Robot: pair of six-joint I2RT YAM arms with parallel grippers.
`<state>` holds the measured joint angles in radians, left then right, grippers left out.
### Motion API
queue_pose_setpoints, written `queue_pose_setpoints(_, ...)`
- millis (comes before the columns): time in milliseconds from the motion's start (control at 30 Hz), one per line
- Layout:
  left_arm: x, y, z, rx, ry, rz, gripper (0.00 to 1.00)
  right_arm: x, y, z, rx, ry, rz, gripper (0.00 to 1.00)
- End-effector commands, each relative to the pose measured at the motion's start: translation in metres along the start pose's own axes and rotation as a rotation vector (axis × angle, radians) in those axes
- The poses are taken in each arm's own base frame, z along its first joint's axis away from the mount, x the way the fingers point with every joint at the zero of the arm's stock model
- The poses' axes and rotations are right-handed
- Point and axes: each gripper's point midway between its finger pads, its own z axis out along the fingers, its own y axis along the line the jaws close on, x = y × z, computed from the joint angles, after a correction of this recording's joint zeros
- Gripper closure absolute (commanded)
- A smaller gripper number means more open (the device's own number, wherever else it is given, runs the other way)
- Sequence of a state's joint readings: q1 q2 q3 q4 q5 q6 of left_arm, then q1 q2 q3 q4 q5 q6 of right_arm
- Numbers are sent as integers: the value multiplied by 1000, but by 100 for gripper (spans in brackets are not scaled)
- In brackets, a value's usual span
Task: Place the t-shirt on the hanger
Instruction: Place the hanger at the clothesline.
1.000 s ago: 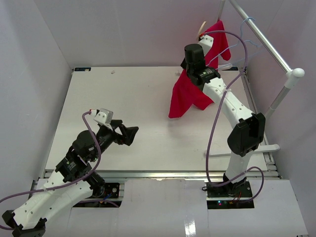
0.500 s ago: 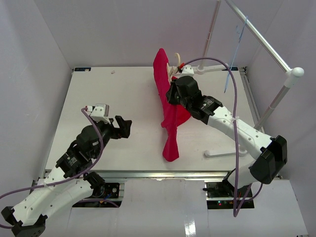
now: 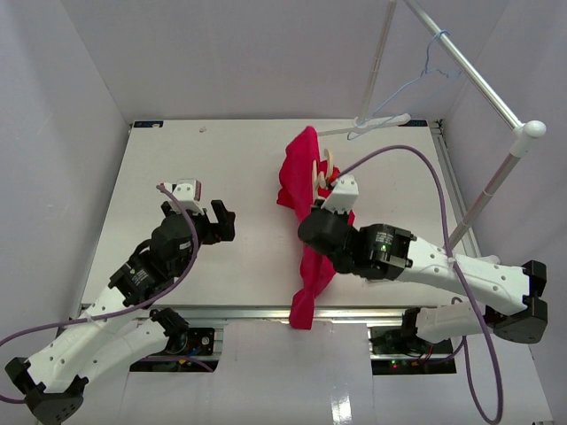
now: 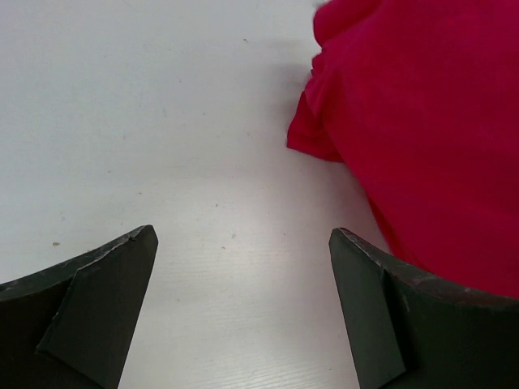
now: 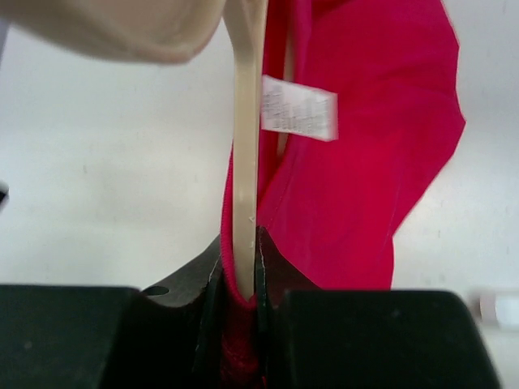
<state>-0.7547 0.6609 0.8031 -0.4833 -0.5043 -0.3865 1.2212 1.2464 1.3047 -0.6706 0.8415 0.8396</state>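
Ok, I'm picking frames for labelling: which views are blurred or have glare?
Right wrist: the hanger is out of focus where it nears the lens, and the tag has unreadable print. Left wrist: the shirt looks soft, specks on the table sharp. Top: even light, faint shadows, one small glare patch at the near edge.

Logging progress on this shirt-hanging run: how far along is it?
Done: the t-shirt looks draped over the hanger, neck tag beside the wood. In hand: the right tool pinches hanger and cloth together. The left tool is open, empty, facing the shirt. Left: I cannot tell whether both shoulders sit properly; straightening likely remains.
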Motion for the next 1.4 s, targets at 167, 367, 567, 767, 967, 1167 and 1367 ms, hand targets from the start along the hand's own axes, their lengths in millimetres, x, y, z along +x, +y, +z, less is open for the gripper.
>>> queue_pose_setpoints(167,-9,-10,2,-1,24,-73,2,73,-87,-46,303,18,125,92)
queue_pose_setpoints(367,-2,-9,6,-13,44,-46,2,55,-103,-53,269,-62,232,92)
queue_pose_setpoints(567,2,-12,3,18,55,-43,2,-14,-124,-61,312,-182,230,92)
queue_pose_setpoints(767,8,-10,6,6,67,-26,2,-80,-152,-71,442,-264,237,92)
queue_pose_setpoints(967,17,-14,10,21,95,-35,2,-118,-165,-82,508,-321,239,92)
queue_pose_setpoints(1167,18,-15,8,30,97,-40,2,-153,-167,-88,547,-363,264,92)
queue_pose_setpoints(1367,17,-18,4,55,95,-51,2,-169,-171,-79,599,-363,290,92)
